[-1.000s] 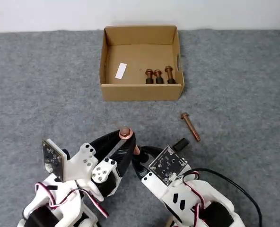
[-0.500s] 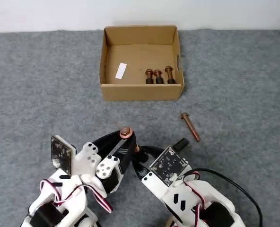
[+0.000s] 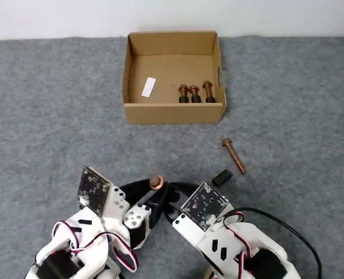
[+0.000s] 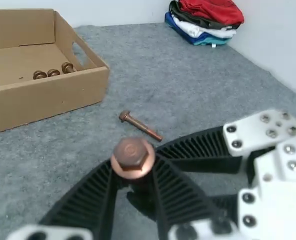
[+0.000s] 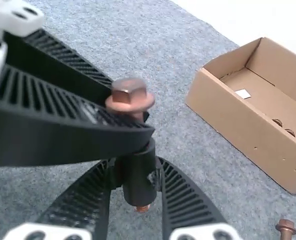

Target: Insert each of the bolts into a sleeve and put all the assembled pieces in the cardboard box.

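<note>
At the near left of the high view, the left gripper is closed tight on a copper bolt. It holds the bolt upright just under the hexagonal head, which sits above the two ribbed black fingers.

Just to its right, the right gripper meets it from the other side. Its jaws are clamped on a black sleeve that stands directly beneath the bolt head. A copper tip pokes out below the sleeve, so the shank seems to pass right through it, though the crossing fingers hide the join. Both grippers are well above the grey carpet, near the front edge.

Farther back, about the middle of the high view, stands the cardboard box with its top open. A white label lies on its floor towards the left. Three assembled pieces stand in a row against the near wall at the right corner.

Right of the grippers, a loose sleeve lies on the carpet. A loose bolt lies just beyond it, its head towards the box, and the two are near each other but apart.

In the left wrist view, a pile of clothes lies by the far wall.
</note>
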